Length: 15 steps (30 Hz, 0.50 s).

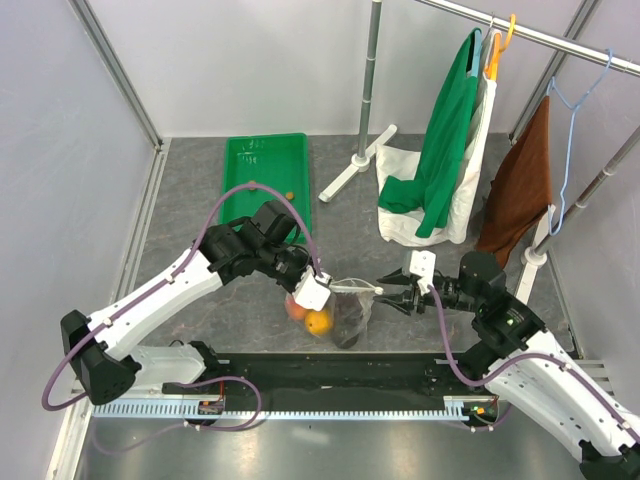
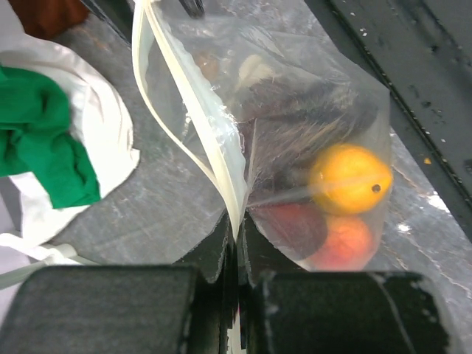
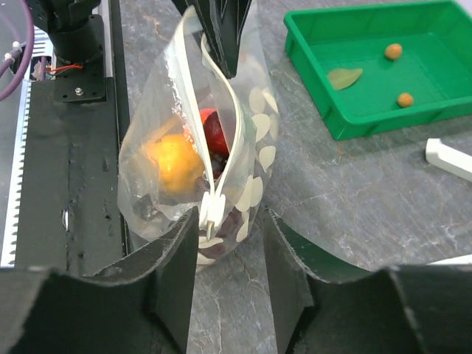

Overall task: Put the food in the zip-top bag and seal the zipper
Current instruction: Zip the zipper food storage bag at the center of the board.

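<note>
Wide grey table (image 1: 190, 180), and all the action sits at its near side, just beyond the black rail (image 1: 330, 375). The green tray (image 1: 262, 170) lies well back and left, and the hanging garment (image 1: 440, 150) is back right, so neither crowds this. There is open table around the work on every side but the rail.

Now the bag (image 1: 352, 312): it's strung between the two arms, belly sagging with fruit. That film looks thin, floppy and slick, and it would crumple if grabbed mid-panel. The load looks light, but it pulls the bag down. The orange (image 2: 348, 178), the peach (image 2: 346, 240) and the dark fruit (image 2: 295, 125) are all inside already.

The zipper (image 3: 221, 110) is the only firm part, so that's the place to hold. Its two lips gape mid-length, so it's not sealed yet.

The left gripper (image 2: 236, 243) is pinched tight on the far end of the strip. The right gripper (image 3: 228, 243) has its jaws apart, one either side of the strip's near end, with nothing clamped. My read: close squarely on the strip and slide along it, keeping it taut and clear of the rail.
</note>
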Available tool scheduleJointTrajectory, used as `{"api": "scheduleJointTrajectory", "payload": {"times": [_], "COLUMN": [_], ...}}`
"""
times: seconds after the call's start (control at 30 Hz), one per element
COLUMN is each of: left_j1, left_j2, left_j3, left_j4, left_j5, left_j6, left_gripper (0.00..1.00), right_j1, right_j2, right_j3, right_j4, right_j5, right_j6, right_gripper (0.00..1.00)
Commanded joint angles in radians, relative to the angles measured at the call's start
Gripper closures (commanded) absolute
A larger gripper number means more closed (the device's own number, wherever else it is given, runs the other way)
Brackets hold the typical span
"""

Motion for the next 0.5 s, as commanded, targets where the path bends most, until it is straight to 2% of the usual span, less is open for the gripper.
{"api": "scheduleJointTrajectory", "payload": {"times": [0.0, 0.2, 0.37, 0.47], "left_j1": [-0.005, -0.005, -0.005, -0.003], "left_j2": [-0.03, -0.044, -0.062, -0.074], "left_j3": [-0.004, -0.018, -0.044, -0.059], "left_j4": [0.088, 0.109, 0.127, 0.14], "left_j5": [0.024, 0.02, 0.012, 0.01], "left_j6": [0.054, 0.04, 0.029, 0.017], "left_gripper": [0.98, 0.98, 0.98, 0.98], "right_j1": [-0.001, -0.001, -0.003, -0.001], "right_j2": [0.054, 0.071, 0.062, 0.054], "right_j3": [0.011, 0.0, -0.003, -0.001], "right_j4": [0.06, 0.063, 0.066, 0.071], "right_j5": [-0.025, 0.002, 0.035, 0.035], "right_j6": [-0.033, -0.008, 0.042, 0.081], "right_gripper": [0.55, 0.58, 0.67, 0.86]}}
